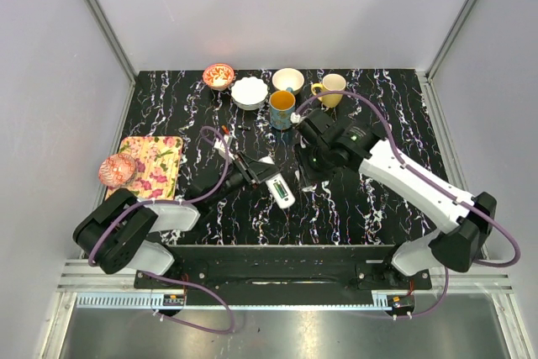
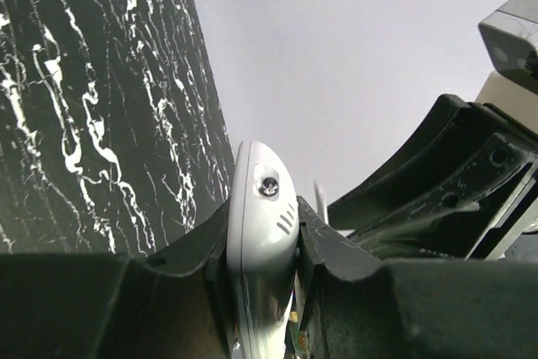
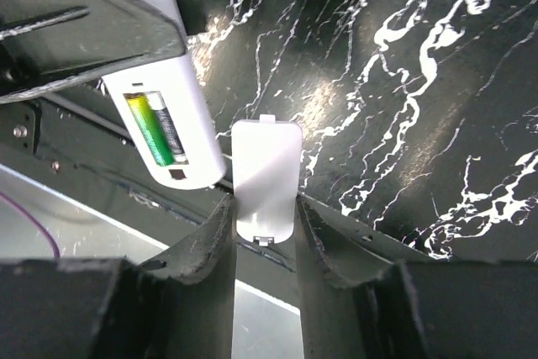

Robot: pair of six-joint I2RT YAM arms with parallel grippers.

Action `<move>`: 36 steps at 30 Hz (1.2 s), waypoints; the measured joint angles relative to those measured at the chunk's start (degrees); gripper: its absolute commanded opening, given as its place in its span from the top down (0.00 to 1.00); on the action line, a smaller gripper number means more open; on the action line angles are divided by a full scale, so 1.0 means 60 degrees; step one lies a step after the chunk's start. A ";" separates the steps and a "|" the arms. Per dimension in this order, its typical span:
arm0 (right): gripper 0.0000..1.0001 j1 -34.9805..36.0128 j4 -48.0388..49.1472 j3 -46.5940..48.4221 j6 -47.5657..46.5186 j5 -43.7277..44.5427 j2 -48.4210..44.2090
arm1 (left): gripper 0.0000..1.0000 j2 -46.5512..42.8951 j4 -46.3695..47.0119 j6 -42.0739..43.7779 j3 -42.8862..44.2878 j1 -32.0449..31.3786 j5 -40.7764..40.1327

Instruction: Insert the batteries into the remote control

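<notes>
The remote control (image 1: 282, 192) is a slim white bar held well above the table's middle. My left gripper (image 1: 261, 176) is shut on it; in the left wrist view the remote (image 2: 262, 208) sits edge-on between the fingers of that gripper (image 2: 262, 220). In the right wrist view the remote's (image 3: 181, 81) open compartment holds two batteries (image 3: 160, 128), one green and one dark. My right gripper (image 3: 265, 208) is shut on the small white battery cover (image 3: 266, 170), just right of the remote's open end. In the top view the right gripper (image 1: 304, 170) is close beside the remote.
Along the back edge stand a patterned bowl (image 1: 218, 76), a white bowl (image 1: 250, 92), a white cup (image 1: 287, 80), a blue mug (image 1: 282, 109) and a yellow mug (image 1: 331, 89). A floral board (image 1: 155, 164) with a pink object (image 1: 117, 170) lies at the left.
</notes>
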 measured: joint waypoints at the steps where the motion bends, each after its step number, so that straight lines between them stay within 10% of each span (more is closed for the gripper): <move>1: 1.00 0.0029 -0.0222 0.0189 -0.0091 -0.0211 0.0182 | 1.00 0.0004 0.0007 0.0018 0.0051 -0.0066 -0.0084; 36: 1.00 0.0273 -0.1796 0.2135 -0.0929 -0.1559 0.2422 | 1.00 0.0382 -0.0226 0.0310 0.0452 -0.1020 -0.1679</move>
